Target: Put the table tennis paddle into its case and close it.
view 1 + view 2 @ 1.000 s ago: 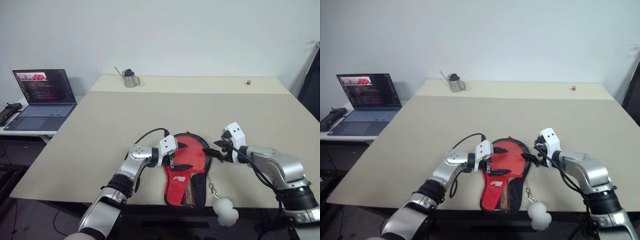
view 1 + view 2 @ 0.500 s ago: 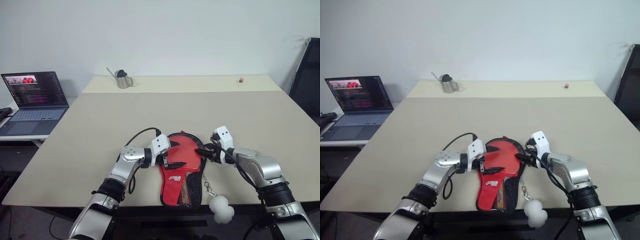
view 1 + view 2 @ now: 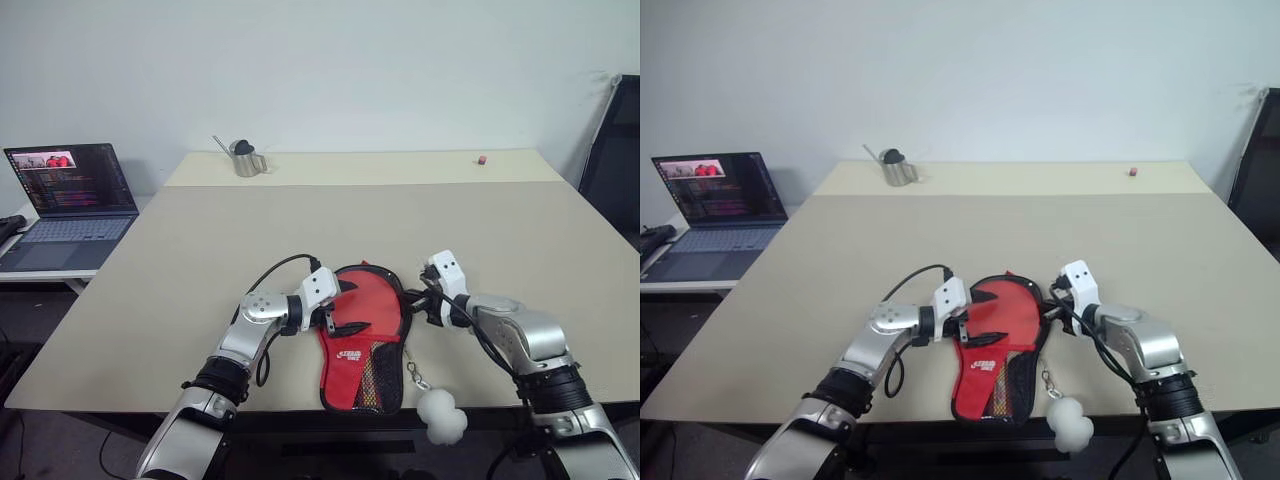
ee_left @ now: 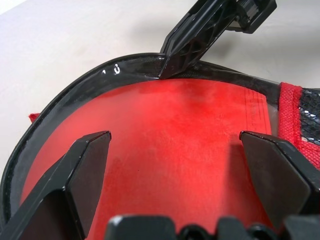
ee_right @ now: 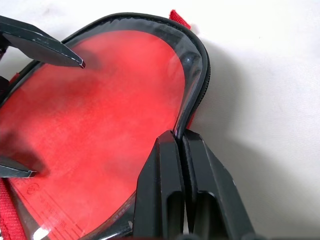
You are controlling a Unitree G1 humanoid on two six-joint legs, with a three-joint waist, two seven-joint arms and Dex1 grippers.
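With the right gripper (image 5: 181,137) clenched on the black rim of the case (image 3: 362,330), which lies between my two hands at the table's (image 3: 300,220) near edge, I keep that pinch firm and the left gripper (image 4: 175,150) released, spread over its red face

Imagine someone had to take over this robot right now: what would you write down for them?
Right hand: shut, pinching the black rim of the case on its right side.
Left hand: open, fingers spread over the case's red face.
The case lies at the table's near edge, its white pom-pom hanging over the front edge.
Table tennis paddle: I cannot make it out apart from the case, so whether it is fully inside is unclear.
Left: confirm the paddle is in, then zip the case shut.
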